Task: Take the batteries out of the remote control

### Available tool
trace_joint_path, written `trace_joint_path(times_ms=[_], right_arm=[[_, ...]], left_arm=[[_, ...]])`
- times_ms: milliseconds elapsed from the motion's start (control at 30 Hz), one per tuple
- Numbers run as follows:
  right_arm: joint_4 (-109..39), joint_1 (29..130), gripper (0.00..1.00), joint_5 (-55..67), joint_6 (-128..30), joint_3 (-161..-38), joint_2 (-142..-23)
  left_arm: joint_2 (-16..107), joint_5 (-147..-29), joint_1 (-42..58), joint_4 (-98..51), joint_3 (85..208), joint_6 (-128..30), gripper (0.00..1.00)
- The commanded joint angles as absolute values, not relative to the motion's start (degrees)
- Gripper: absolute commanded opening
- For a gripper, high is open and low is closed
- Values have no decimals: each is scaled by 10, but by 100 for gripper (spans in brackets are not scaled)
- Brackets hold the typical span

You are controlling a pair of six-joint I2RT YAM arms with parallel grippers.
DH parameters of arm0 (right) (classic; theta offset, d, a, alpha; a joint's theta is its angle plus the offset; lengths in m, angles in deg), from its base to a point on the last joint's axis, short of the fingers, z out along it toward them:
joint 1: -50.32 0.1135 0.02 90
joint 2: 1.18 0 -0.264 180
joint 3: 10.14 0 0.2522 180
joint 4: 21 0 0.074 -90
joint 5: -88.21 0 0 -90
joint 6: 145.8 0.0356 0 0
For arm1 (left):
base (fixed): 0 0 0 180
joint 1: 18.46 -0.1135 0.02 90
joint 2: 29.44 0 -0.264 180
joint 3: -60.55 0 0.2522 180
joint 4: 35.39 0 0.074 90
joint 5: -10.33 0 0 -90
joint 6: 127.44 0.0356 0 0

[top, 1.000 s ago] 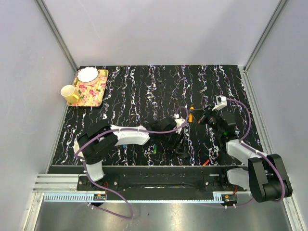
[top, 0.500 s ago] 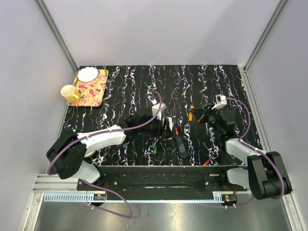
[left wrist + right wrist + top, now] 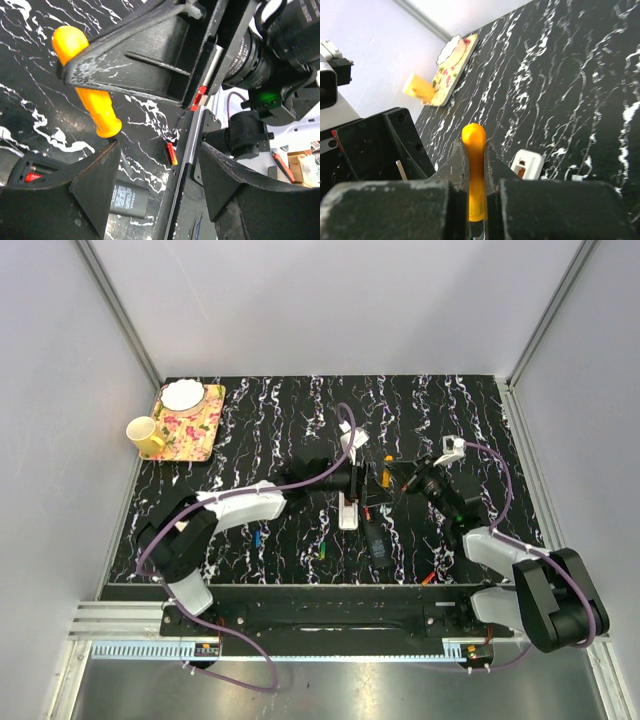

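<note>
Though half hidden, possibly orange battery (image 3: 473, 165).

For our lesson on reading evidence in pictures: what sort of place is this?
Probably a robotics lab test cell: plain grey walls in aluminium framing enclose a black marbled table, and the left arm and right arm are bolted to a rail at its near edge.

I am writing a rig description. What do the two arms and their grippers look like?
The left arm and right arm have white links between bulky black joints. A purple cable loops along each. The left gripper and right gripper have black, wedge-shaped, scuffed fingers. A green light glows on the right arm.
</note>
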State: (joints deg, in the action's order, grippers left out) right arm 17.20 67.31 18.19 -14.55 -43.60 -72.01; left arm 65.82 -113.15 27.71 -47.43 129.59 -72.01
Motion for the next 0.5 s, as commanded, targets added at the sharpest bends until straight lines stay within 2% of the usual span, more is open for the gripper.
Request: trace_joint_path(times_ms=[0, 233, 467], right_arm=[[206, 676, 0, 168, -114, -450, -676], [167, 676, 0, 160, -113, -446, -628], [186, 676, 0, 172, -85, -445, -621]], left_arm=[[708, -1164, 275, -524, 1356, -729, 65], [727, -1168, 275, -534, 1360, -736, 55], [749, -1175, 275, -556, 1363, -748, 55]])
